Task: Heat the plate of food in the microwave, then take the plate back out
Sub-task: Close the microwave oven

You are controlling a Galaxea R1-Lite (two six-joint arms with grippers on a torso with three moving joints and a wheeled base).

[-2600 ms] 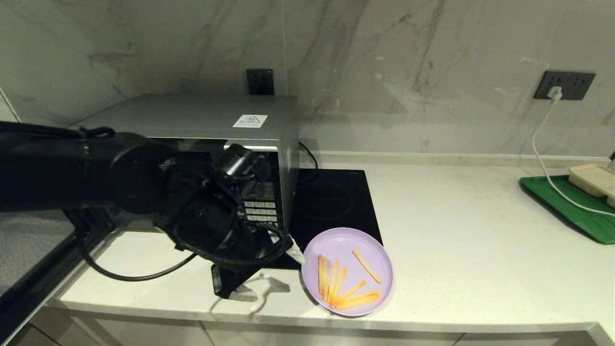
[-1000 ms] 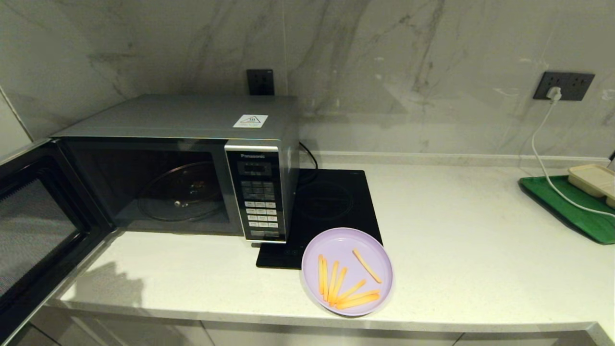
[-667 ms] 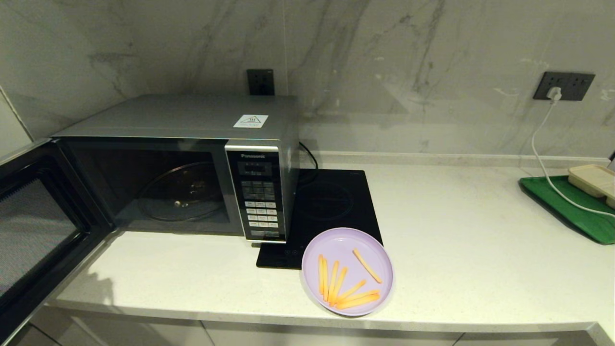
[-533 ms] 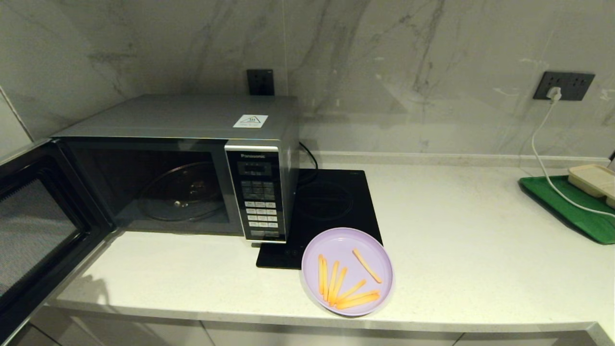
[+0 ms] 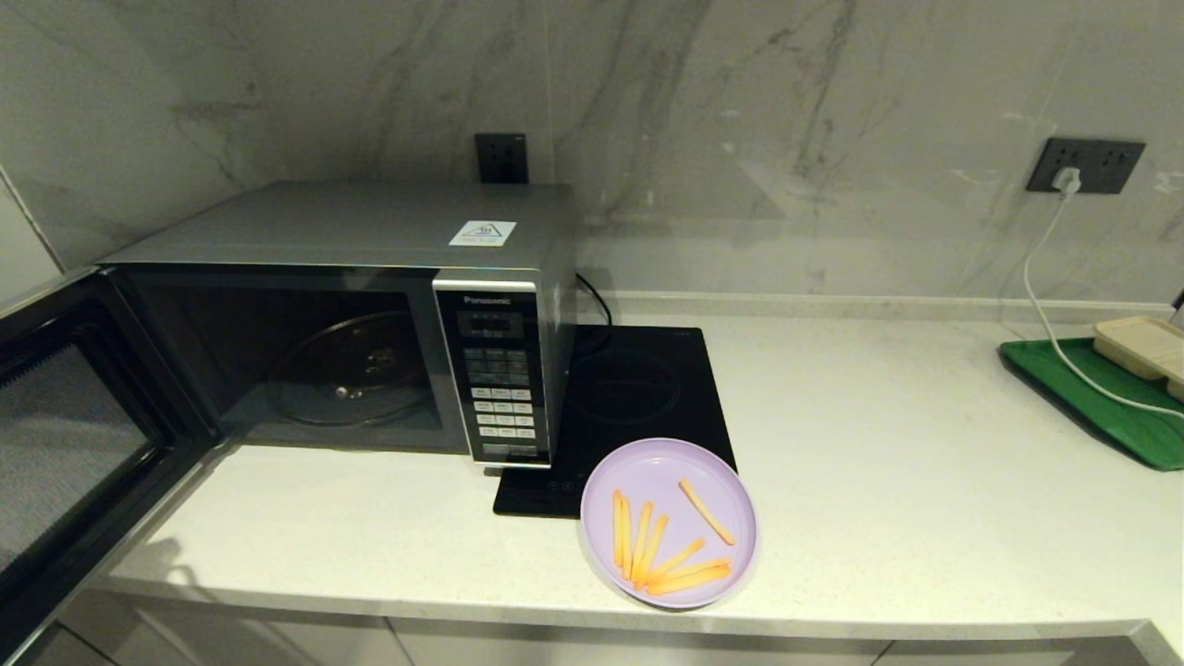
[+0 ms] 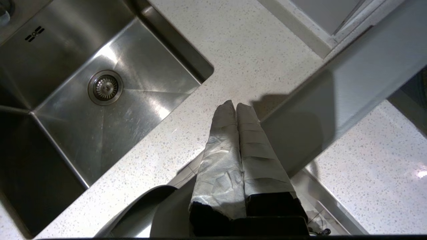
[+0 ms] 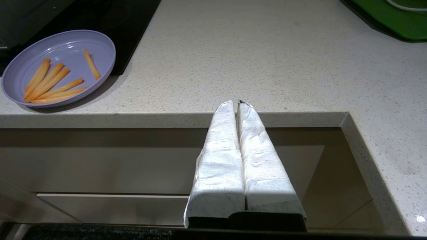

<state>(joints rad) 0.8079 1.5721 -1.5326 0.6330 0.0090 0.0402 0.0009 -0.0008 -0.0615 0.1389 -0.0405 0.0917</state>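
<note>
The lilac plate of food (image 5: pixel 668 523) with several fries sits at the counter's front edge, partly over the hob corner; the right wrist view shows the plate of food (image 7: pixel 60 68) too. The silver microwave (image 5: pixel 370 314) stands at the left with its door (image 5: pixel 65 435) swung wide open and its glass turntable (image 5: pixel 347 370) bare. Neither arm shows in the head view. My left gripper (image 6: pixel 236 106) is shut and empty, hovering over the counter beside the open door's edge (image 6: pixel 337 103). Just out past the counter's front edge and above its height, to the right of the plate, my right gripper (image 7: pixel 236 105) is shut and empty.
A black induction hob (image 5: pixel 638 398) lies right of the microwave. A green tray (image 5: pixel 1101 402) with a beige container (image 5: pixel 1147 344) and a white cable (image 5: pixel 1054 314) sit at the far right. A steel sink (image 6: pixel 83 100) lies left of the microwave. Cabinet fronts (image 7: pixel 100 166) run below the counter.
The left arm, which was in front of the microwave's panel 2.6 s ago, has withdrawn out of the head view. Its shadow on the counter's left front has shrunk since.
</note>
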